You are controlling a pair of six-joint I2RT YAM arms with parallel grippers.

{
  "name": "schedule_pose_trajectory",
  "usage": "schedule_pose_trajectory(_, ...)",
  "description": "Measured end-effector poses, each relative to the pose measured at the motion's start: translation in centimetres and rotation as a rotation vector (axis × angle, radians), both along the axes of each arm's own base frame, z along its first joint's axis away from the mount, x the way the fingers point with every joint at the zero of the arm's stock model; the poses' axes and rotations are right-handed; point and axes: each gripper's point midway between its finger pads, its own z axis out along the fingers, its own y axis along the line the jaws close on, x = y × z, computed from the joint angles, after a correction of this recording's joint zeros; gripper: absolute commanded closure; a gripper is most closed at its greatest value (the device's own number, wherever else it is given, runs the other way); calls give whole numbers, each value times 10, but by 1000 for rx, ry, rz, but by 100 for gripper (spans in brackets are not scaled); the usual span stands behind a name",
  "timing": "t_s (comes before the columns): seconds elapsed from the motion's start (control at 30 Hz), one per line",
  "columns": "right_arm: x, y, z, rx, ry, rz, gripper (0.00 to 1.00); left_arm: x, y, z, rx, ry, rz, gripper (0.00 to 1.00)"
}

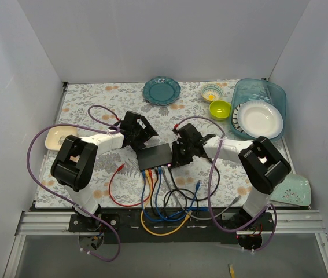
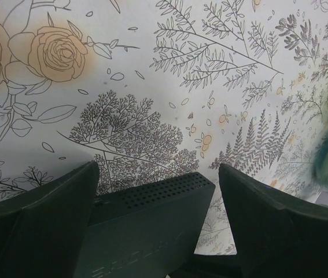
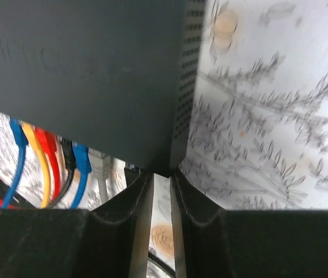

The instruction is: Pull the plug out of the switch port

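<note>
Visibly flat matte blk switch box (image 3: 83, 75), perforated side.

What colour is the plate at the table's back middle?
The plate is teal, clearest in the top external view.

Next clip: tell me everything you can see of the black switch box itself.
The switch box is a flat, matte black rectangle, plastic-looking, lying flat on the floral tablecloth mid-table. Faint lettering marks its top, and one side is perforated with vent holes. Blue, yellow, red, black, blue and grey plugs sit in the sockets along its near long edge. The left hand has open fingers straddling one end. The right hand has nearly closed fingers at a corner; whether they grip it is unclear.
</note>
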Motion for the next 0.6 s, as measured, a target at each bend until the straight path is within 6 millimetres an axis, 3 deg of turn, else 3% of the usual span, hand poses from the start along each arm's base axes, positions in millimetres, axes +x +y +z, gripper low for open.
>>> schedule_pose_trajectory(0.23,23,4,0,-7,-1,-29,73,-1,1,0,16,-1,-13,14)
schedule_pose_trajectory(0.33,24,1,1,-16,-6,-38,63,-2,6,1,50,8,-11,13)
schedule_pose_trajectory(0.37,26,-1,2,-23,-18,-44,54,-2,10,1,70,12,-4,13)
schedule_pose_trajectory(0.5,22,-22,8,-45,-52,-79,41,-12,33,10,164,30,46,14)
schedule_pose_trajectory(0.53,20,-26,10,-46,-57,-89,41,-13,37,17,177,24,56,16)
schedule_pose_trajectory(0.6,16,-31,12,-36,-62,-97,41,-9,38,38,175,-9,68,49)
